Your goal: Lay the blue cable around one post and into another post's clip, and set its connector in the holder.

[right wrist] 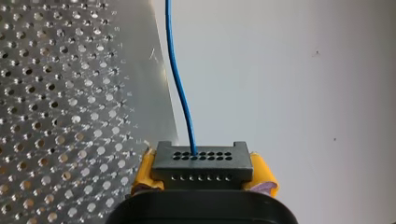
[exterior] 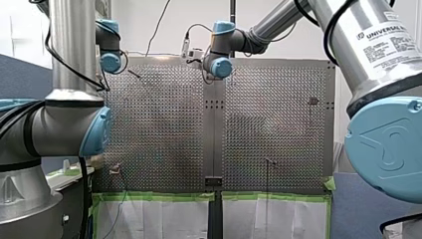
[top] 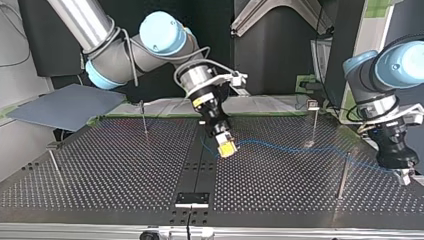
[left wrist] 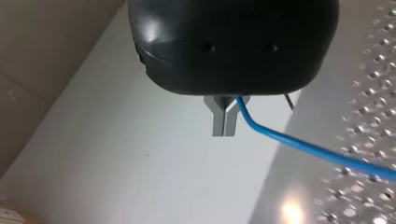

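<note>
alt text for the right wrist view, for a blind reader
My right gripper clamps a black connector with rows of holes between yellow pads, jaws shut. A thin blue cable leaves one hole and runs straight ahead, beside the perforated table edge, over a pale surface.

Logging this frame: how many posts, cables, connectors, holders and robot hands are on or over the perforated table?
4 posts
1 blue cable
1 connector
1 holder
2 hands: left hand, right hand
Total: 9
</note>
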You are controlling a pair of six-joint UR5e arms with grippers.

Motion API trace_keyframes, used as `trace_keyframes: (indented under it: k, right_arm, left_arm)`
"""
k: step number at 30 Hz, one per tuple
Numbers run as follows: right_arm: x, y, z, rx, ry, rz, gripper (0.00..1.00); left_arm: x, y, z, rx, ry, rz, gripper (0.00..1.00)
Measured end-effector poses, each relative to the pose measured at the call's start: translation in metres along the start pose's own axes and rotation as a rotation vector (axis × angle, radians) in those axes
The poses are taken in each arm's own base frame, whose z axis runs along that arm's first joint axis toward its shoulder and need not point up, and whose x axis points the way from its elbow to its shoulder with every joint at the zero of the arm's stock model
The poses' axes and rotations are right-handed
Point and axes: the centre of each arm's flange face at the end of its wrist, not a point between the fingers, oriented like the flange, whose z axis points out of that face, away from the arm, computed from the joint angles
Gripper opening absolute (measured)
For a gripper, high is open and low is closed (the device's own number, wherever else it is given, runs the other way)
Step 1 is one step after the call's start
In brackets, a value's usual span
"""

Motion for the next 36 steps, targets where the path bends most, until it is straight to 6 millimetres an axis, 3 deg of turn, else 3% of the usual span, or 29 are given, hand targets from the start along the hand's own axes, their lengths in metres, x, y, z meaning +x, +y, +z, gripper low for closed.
trace_keyframes:
  k: [10, 17, 28, 36]
  right_arm:
    - [-0.024, 0.001, 0.011, 0.001, -0.012, 0.006, 0.0]
    - [-0.04, 0.008, 0.014, -0.028, -0.014, 0.004, 0.0]
    - [-0.05, 0.02, 0.015, -0.07, -0.014, -0.005, 0.0]
    - [-0.058, 0.026, 0.014, -0.088, -0.026, -0.01, 0.0]
  left_arm:
    - [0.026, 0.022, 0.02, 0.015, 0.055, 0.004, 0.0]
    - [0.026, 0.036, 0.028, 0.014, 0.05, 0.001, 0.0]
    - [0.057, 0.056, 0.038, 0.052, 0.122, -0.011, 0.0]
    - [0.061, 0.059, 0.041, 0.068, 0.13, -0.014, 0.0]
